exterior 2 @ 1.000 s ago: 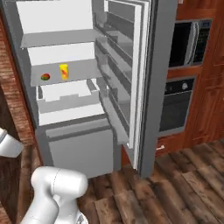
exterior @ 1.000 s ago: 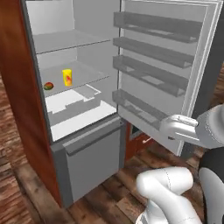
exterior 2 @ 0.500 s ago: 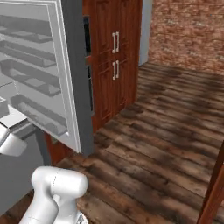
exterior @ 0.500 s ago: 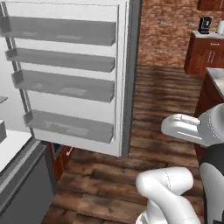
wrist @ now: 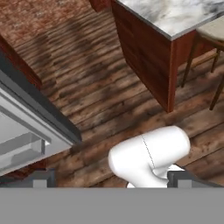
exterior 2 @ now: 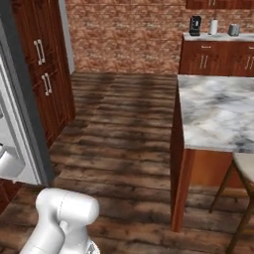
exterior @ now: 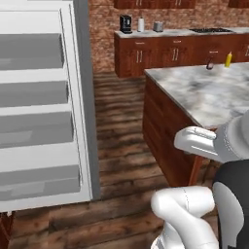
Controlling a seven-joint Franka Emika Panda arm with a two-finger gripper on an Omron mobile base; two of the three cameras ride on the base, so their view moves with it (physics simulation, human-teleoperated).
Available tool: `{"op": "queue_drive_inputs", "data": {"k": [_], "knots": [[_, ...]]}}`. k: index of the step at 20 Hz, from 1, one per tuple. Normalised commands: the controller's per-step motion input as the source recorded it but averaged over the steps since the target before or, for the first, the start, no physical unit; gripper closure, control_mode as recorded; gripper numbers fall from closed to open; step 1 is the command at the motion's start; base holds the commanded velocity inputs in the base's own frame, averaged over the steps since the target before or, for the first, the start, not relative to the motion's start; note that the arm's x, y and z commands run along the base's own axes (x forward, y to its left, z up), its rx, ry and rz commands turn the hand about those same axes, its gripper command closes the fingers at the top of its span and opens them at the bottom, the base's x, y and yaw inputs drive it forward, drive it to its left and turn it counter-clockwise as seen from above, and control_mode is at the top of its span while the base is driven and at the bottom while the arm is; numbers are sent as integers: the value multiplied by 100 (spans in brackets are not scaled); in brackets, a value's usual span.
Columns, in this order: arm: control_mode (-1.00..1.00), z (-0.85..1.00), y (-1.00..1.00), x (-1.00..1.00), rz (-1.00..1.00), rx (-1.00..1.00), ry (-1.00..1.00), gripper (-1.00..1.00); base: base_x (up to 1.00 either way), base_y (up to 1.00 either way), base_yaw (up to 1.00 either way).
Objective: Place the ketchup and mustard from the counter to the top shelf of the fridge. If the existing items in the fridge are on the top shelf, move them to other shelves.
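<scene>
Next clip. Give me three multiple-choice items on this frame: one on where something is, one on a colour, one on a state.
1. Where does the yellow bottle stand?
A. on the marble island top, at its far end
B. on the wood floor
C. in a fridge door bin

2. What colour are the cabinets under the far counter?
A. white
B. dark reddish wood
C. grey

3. How does the gripper stand?
A. shut on a bottle
B. shut, empty
C. open, empty

Key: 1 A, it stands on the marble beside a small dark bottle; 2 B, the fronts are red-brown; 3 C, the fingertips sit wide apart with nothing between.
</scene>
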Motion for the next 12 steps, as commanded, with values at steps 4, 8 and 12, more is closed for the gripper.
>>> {"op": "queue_drive_inputs", "data": {"k": [4,8,12], "knots": [[100,0,0,0,0,0,0,-100,49,-43,-22],[100,0,0,0,0,0,0,-100,27,-84,-9],[100,0,0,0,0,0,0,-100,44,-65,-1]]}}
